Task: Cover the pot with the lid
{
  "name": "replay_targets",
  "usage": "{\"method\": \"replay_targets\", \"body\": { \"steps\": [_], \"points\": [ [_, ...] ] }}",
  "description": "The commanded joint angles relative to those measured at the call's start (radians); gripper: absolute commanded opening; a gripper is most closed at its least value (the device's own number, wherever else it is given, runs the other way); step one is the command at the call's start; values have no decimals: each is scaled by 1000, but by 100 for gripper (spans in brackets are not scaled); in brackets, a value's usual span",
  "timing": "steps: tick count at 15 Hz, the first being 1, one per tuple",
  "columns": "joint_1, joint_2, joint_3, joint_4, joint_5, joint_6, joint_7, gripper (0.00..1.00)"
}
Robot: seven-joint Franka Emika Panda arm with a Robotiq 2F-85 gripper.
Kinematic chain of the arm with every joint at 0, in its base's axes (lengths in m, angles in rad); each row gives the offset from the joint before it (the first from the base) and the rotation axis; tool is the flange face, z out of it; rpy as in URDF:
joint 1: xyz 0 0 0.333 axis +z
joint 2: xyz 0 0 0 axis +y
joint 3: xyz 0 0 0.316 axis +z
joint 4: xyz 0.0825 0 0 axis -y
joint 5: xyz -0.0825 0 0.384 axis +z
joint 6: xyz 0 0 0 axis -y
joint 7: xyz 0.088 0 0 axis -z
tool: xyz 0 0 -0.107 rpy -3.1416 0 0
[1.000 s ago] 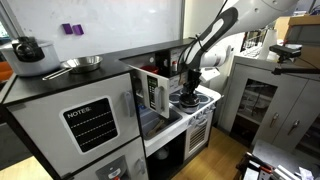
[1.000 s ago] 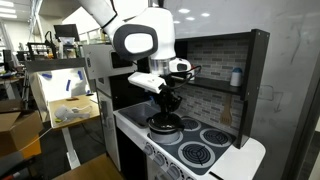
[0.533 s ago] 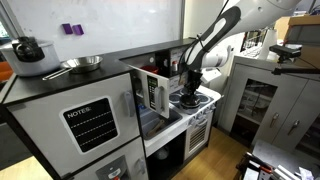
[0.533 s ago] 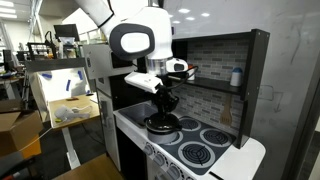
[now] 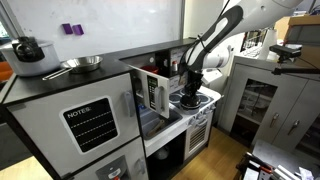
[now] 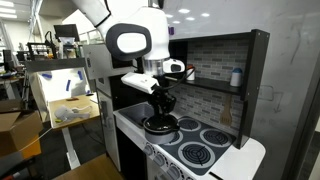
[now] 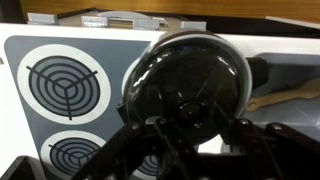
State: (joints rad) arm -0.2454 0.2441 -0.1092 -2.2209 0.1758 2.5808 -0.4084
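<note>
In the wrist view a round shiny lid with a silvery rim and a dark centre knob fills the middle. My gripper comes in from below, its dark fingers standing on either side of the knob and opening around it. The pot is mostly hidden under the lid; only a dark stub shows at its right. In both exterior views the gripper hangs straight down over the toy stove, with the dark round pot and lid right below it.
The white toy stove top has black ring burners at the left and more burners to the side. A tan wooden piece lies to the right. A white pot and a long-handled pan sit on the far counter.
In an exterior view the gripper and the round dark thing under it have shifted slightly sideways over the stove.
</note>
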Motion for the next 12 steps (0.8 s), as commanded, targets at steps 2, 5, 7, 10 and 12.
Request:
{"method": "replay_targets", "body": {
  "steps": [2,5,7,10,12],
  "points": [
    [3,-23,2,-28,-18,10,21,85],
    [5,-23,1,-29,-20,8,24,100],
    [5,-25,-1,-28,-24,7,28,100],
    [6,-32,-10,-26,-42,-2,44,100],
    [9,-44,-22,-22,-70,-21,73,100]
  ]
}}
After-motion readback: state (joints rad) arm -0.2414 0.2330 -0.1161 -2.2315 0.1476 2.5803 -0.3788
